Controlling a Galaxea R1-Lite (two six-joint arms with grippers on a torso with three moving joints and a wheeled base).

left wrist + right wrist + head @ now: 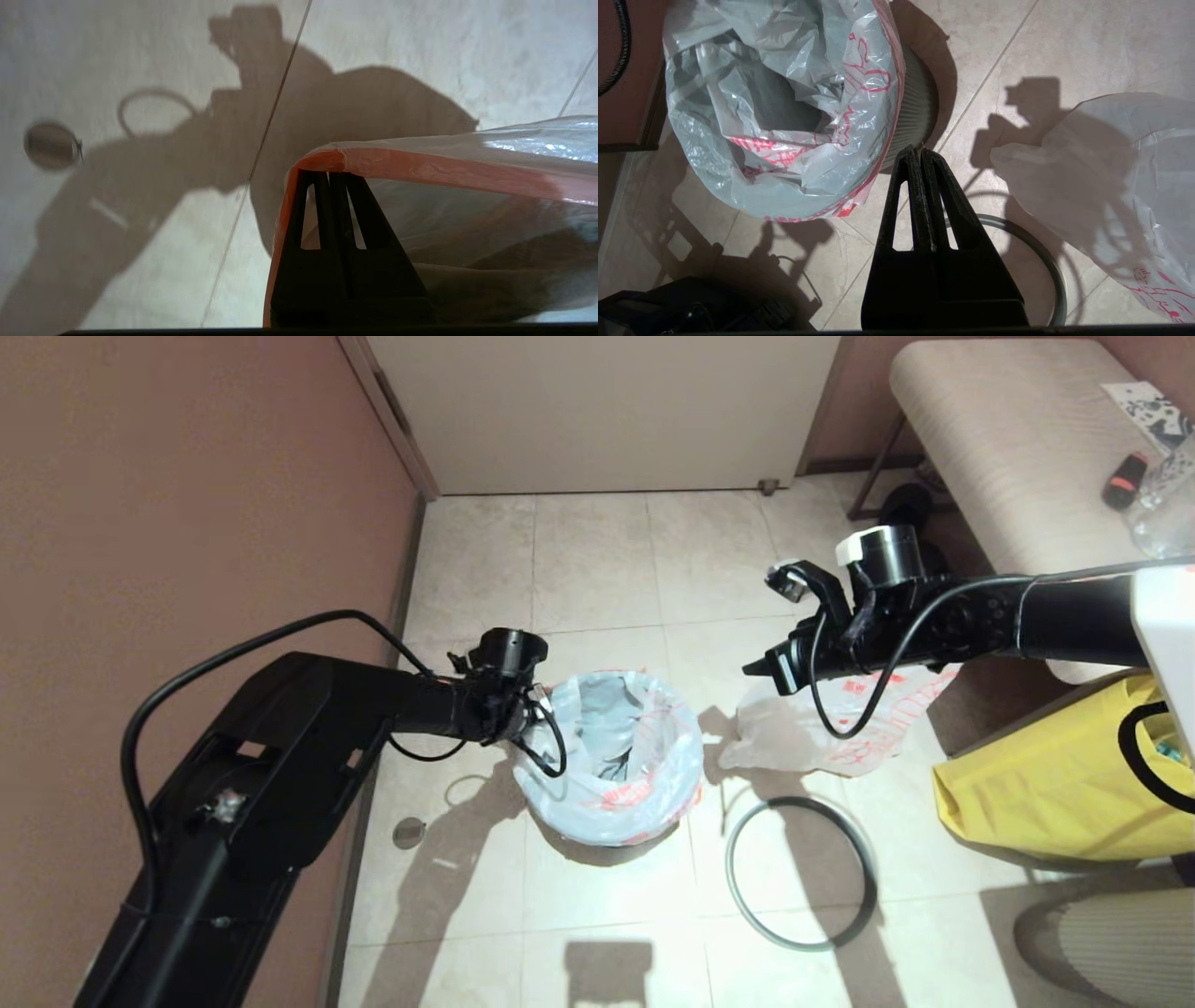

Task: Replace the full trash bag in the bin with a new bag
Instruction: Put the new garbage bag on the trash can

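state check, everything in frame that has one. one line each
bin: upright on the floor, bag draped over its rim
bag in bin: mouth open, pink-red edge folded outside the rim
second bag: lying crumpled on the floor beside the bin
grey hoop: off the bin, flat on the floor
left gripper: shut on the bag's edge
right gripper: shut, holding nothing, above the floor
yellow bag: standing by the bench
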